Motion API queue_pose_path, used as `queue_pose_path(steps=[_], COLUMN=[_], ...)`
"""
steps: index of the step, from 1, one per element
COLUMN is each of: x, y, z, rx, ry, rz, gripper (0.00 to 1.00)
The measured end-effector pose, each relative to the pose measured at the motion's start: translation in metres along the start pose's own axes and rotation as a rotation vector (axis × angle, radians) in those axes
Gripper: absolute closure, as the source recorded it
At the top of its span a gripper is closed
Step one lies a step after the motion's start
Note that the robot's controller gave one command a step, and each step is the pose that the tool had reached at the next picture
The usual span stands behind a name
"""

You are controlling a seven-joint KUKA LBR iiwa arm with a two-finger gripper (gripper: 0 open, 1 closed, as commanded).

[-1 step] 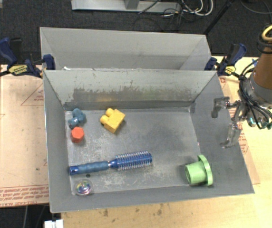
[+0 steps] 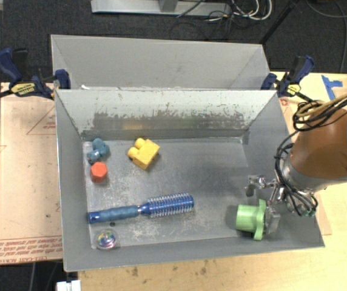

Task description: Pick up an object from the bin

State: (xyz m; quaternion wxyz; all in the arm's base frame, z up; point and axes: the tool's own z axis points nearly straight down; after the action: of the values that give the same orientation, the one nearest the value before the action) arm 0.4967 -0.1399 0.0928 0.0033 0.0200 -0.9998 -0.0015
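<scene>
My gripper [image 2: 263,204] is low at the bin's right side, near the front corner, and stands open. A green spool-shaped plastic piece [image 2: 248,218] lies on the bin floor just left of it, its flanged end against the lower fingertip [image 2: 272,220]. The upper fingertip [image 2: 255,185] is apart from the green piece, so it is beside the fingers and not gripped between them. The green piece's right end is partly hidden by the gripper.
A blue hairbrush [image 2: 143,208] lies across the front middle. A yellow block [image 2: 144,153], a blue figure [image 2: 96,150] and an orange cap [image 2: 99,171] sit at the back left. A small shiny ball [image 2: 106,240] rests in the front left corner.
</scene>
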Motion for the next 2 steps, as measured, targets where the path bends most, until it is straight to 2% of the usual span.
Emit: queue_pose_path(steps=[1,2], x=[0.0085,0.0106], y=[-0.0001,-0.0002], z=[0.0209,0.0219], rx=[0.006,0.005], ry=[-0.020,-0.014], rz=[-0.185,-0.187], gripper=[0.00,1.00])
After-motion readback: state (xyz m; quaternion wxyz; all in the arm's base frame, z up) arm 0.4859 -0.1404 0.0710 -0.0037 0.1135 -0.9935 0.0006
